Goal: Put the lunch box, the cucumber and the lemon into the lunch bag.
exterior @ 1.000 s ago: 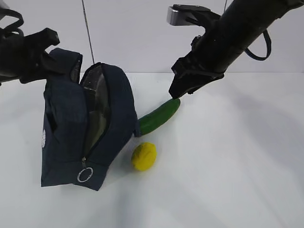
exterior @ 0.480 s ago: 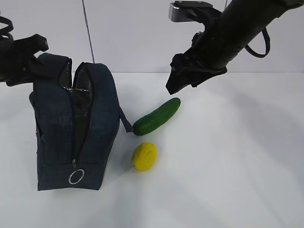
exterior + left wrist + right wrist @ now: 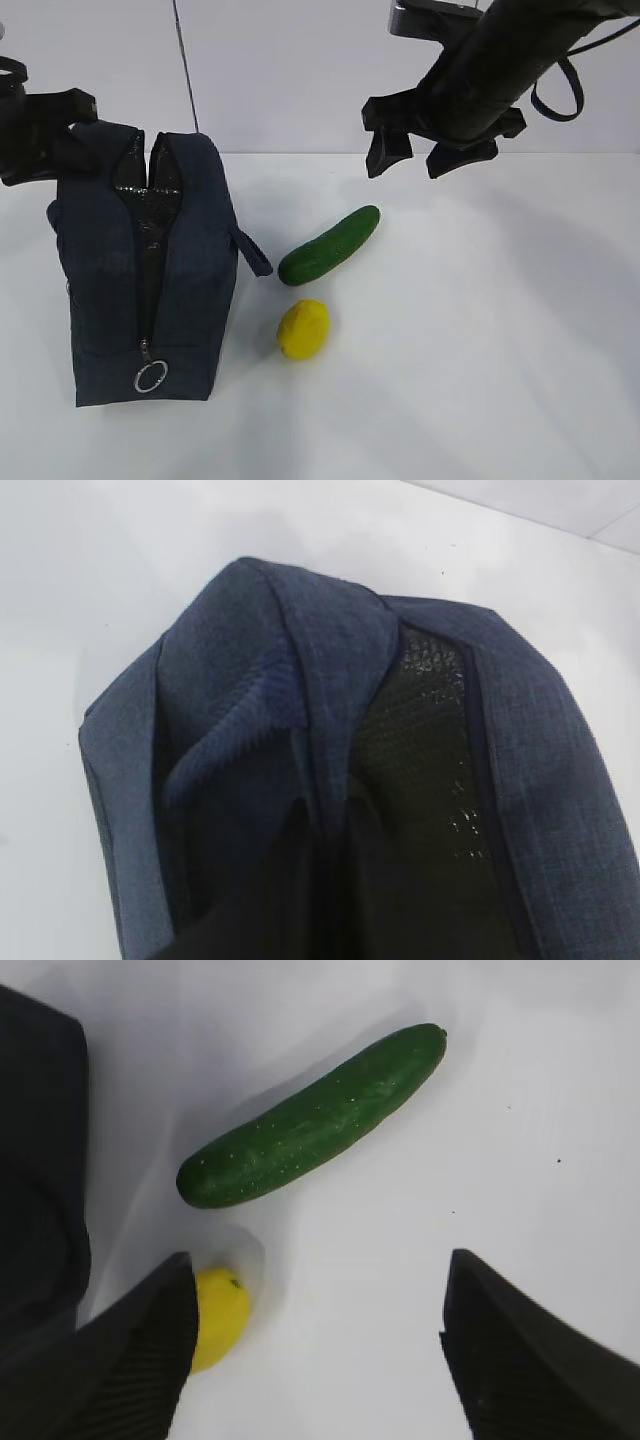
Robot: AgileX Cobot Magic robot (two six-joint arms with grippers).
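progress: I see cucumber (image 3: 329, 245) and lemon (image 3: 303, 328) still out on the table, lunch box not visible | lunch bag (image 3: 140, 270) upright at 9 o'clock, zipper parted, shiny lining showing | left gripper (image 3: 40, 135) pinched shut on bag's top edge | right gripper (image 3: 432, 155) spread wide, empty, above cucumber, lemon at its 7 o'clock

No readable text anywhere.
Neither the lunch bag (image 3: 140, 280), the cucumber (image 3: 329, 245), the lemon (image 3: 303, 329) nor the white table (image 3: 480, 350) carries any legible word, label, brand mark or number in these three views.
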